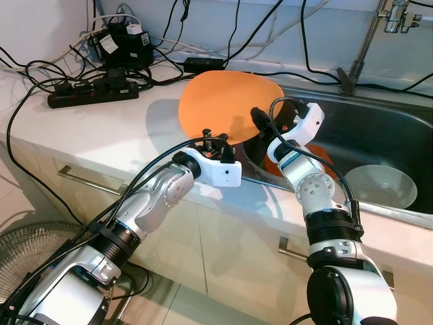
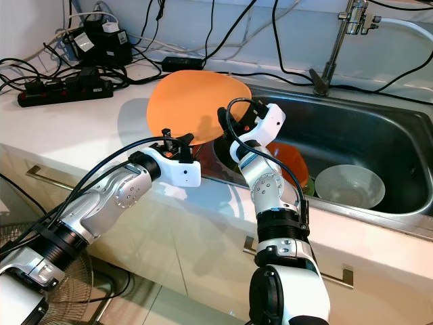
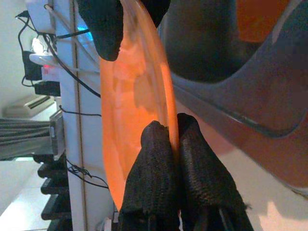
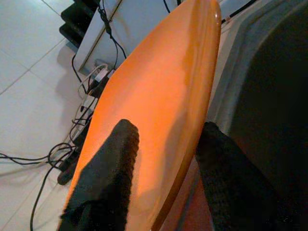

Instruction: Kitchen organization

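Note:
An orange plate (image 1: 226, 101) stands on edge above the counter beside the sink (image 1: 392, 122). My left gripper (image 1: 215, 139) is shut on its lower rim; in the left wrist view the two fingers (image 3: 154, 163) pinch the rim (image 3: 139, 96) tightly. My right gripper (image 1: 260, 122) is at the plate's right edge, on the sink side. In the right wrist view its fingers (image 4: 110, 168) straddle the rim (image 4: 168, 82), one over the plate's face and one behind it with a gap, so it stands open.
A clear bowl (image 1: 382, 186) and an orange dish (image 2: 291, 159) lie in the sink below a faucet (image 1: 369, 40). A black power strip (image 1: 91, 95) with tangled cables occupies the counter's back left. Cabinet handles (image 1: 81, 177) and a fan (image 1: 34, 250) sit below.

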You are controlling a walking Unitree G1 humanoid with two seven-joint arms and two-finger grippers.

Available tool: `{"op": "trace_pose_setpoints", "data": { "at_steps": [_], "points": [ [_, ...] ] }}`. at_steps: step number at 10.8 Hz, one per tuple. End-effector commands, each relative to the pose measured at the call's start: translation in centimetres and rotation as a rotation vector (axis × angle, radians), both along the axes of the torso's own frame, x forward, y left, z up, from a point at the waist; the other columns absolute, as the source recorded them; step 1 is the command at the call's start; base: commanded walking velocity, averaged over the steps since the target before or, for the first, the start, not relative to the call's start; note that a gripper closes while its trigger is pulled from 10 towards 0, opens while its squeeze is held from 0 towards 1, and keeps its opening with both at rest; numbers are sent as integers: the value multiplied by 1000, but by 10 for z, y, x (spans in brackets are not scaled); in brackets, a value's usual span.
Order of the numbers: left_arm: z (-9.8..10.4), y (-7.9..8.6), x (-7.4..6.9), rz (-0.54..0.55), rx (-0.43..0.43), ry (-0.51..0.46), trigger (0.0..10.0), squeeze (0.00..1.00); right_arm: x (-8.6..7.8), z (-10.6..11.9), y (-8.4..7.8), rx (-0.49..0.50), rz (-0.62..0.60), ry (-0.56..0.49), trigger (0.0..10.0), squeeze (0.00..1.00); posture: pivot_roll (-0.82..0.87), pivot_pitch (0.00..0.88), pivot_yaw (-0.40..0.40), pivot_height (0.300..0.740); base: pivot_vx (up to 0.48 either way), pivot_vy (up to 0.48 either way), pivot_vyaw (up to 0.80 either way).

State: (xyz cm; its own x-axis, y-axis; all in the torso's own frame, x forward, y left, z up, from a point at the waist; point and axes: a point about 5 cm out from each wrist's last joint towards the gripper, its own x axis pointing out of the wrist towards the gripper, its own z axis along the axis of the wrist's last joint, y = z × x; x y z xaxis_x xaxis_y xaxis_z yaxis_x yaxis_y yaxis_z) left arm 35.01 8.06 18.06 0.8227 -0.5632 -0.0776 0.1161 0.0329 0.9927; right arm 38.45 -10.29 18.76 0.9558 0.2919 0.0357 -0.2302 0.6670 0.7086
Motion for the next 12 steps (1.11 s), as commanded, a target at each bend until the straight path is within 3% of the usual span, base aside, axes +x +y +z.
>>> {"op": "trace_pose_setpoints", "data": {
  "at_steps": [1, 9, 10, 12],
  "points": [
    [11, -3, -2, -20, -22, -44, 10000, 0, 0, -2, 1, 18, 10, 12, 0, 0, 214, 0, 35, 740, 0, 0, 0],
    [12, -2, 0, -14, -8, -58, 10000, 0, 0, 1, 1, 64, 16, 5, 0, 0, 216, 0, 34, 740, 0, 0, 0],
    [12, -2, 0, -17, -23, -47, 10000, 1000, 0, 2, 1, 69, 15, 3, 0, 0, 216, 0, 34, 740, 0, 0, 0],
    [12, -2, 0, -18, -21, -50, 10000, 1000, 1, 4, 0, 89, 4, 4, 0, 0, 216, 0, 34, 740, 0, 0, 0]
  ]
}}
